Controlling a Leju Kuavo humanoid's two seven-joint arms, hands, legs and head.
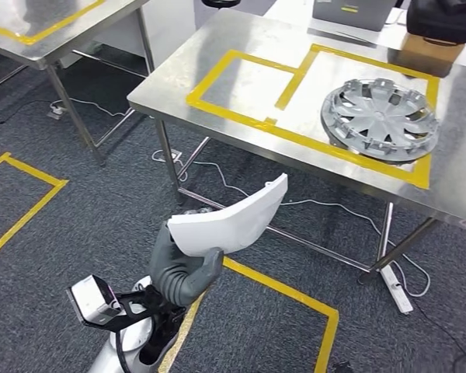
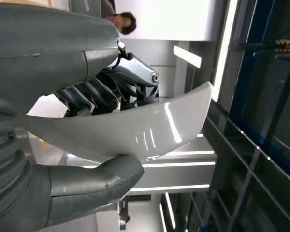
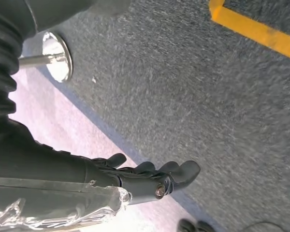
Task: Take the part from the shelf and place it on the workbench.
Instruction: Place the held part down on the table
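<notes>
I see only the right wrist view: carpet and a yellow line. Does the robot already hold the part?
Observer: Yes. The left hand holds the white curved part by one end.
Operator: Is the workbench near?
Observer: The steel workbench stands ahead, past the part's far end.
Operator: Is something already on it?
Observer: A silver wheel cover lies inside the right-hand yellow-taped box.
Operator: And the left-hand box?
Observer: Bare steel shows there.

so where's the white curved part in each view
head view: white part at lower centre, held by the left hand above the carpet, short of the steel table.
left wrist view: the part runs across the middle, clamped between thumb and fingers.
right wrist view: not in it.
shared landmark: the left hand's grey thumb under the part.
</notes>
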